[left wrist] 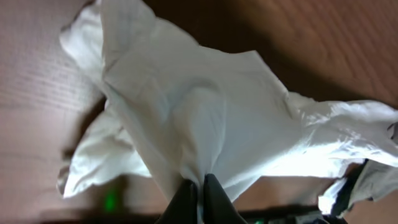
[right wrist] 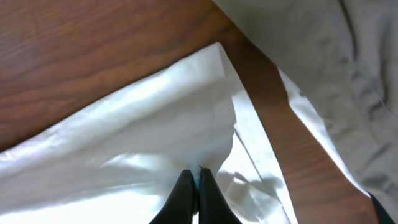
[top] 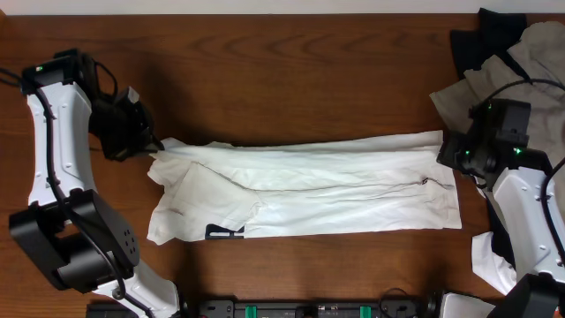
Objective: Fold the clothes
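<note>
The white shirt is stretched out, partly on the table and its far edge held up off it, with its long axis running between the arms, the left gripper pinching its bunched end and the right gripper pinching the opposite edge

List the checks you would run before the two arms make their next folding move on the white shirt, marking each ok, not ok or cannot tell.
1. Left hand shut on the white shirt at its sleeve end: ok.
2. Right hand shut on the opposite end: ok.
3. Shirt lying flat between the two hands: not ok, the sleeve end is bunched.
4. Grey garment from the pile beside the right arm clear of the shirt: cannot tell, it lies very close to the shirt's corner.
5. Bare table beyond the shirt to fold onto: ok.
</note>
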Controlling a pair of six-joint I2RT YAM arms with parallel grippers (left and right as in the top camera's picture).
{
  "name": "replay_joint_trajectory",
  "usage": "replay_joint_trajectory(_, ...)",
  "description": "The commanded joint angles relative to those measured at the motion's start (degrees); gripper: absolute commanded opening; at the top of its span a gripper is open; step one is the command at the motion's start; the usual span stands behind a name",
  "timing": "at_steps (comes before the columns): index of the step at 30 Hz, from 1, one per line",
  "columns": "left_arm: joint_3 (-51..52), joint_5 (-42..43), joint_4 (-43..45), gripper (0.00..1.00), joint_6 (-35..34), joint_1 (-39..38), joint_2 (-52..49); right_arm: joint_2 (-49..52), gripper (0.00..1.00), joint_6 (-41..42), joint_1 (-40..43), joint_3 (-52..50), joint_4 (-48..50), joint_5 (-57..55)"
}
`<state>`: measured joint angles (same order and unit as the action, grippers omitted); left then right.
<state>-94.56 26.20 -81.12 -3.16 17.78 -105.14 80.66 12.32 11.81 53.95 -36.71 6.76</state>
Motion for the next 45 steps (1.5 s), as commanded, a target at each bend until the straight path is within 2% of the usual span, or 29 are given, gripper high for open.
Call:
replay_joint_trajectory(1,0.04,-0.31,-1.73,0.06,-0.09,0.15,1.11,-0.63,0.01,-0.81,1.09,0.74,-0.96,-1.68)
replay_joint_trajectory(8,2.21,-0.31,-5.42,0.06,-0.07,0.15,1.11,-0.63,0.01,-0.79,1.09,0.74,-4.59,-8.02)
replay_joint_trajectory(13,6.21,-0.31,-5.33,0.06,0.37,0.15,1.11,-0.63,0.01,-0.76,1.09,0.74,-5.4,-8.52)
replay_joint_trajectory(26,18.25,-0.28,-0.39,0.06,0.35,0.13,1.11,-0.61,0.01,-0.57,1.09,0.72,-12.31,-10.03)
replay_joint_trajectory(42,21.09,-0.33,-0.9,0.06,0.7,-0.87,1.11,-0.61,0.02,-0.59,1.09,0.7,-15.45,-11.74)
replay_joint_trajectory(45,21.29,-1.07,-1.36,0.07,1.22,-0.87,1.11,-0.61,0.07,-0.59,1.09,0.7,-15.69,-11.74)
